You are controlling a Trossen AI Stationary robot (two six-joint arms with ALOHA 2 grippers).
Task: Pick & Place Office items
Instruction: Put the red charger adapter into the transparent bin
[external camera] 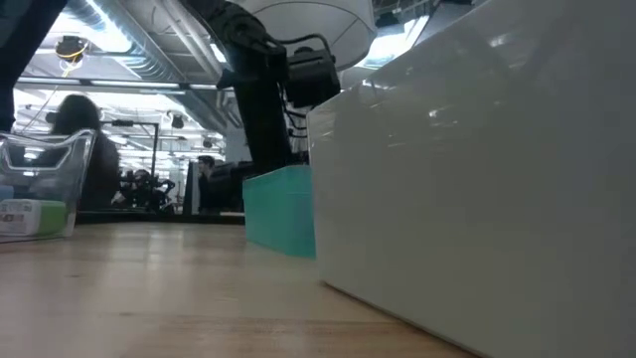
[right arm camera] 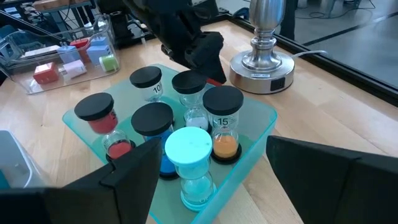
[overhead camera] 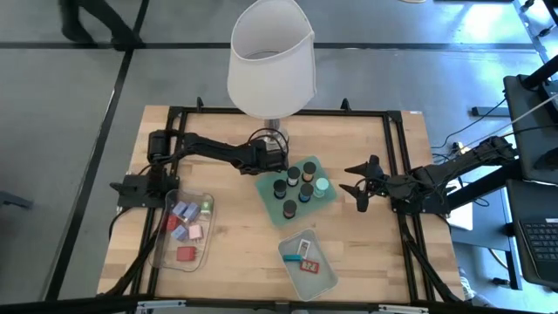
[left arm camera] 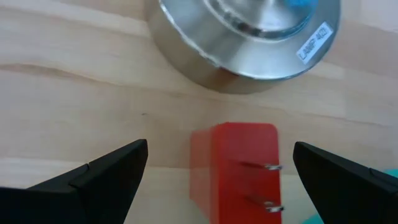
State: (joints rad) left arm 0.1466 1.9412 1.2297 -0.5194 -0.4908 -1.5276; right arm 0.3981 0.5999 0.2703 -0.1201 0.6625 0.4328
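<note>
The mint tray (overhead camera: pixel 265 191) holds six sand timers (overhead camera: pixel 296 185). The left end effector (left arm camera: pixel 217 165), fingers apart, hovers over a red block (left arm camera: pixel 239 165) at the tray's 11 o'clock.

The left arm reaches from its base at the table's left edge toward the middle, its left gripper (overhead camera: pixel 281 157) pointed down with fingers spread wide (left arm camera: pixel 106 171). The right arm stretches in from the right, its right gripper (overhead camera: pixel 357 180) hovering with fingers parted

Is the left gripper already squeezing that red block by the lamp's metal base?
No. The left gripper has both fingers spread wide, with the red block lying untouched between them on the wood near the lamp base.
</note>
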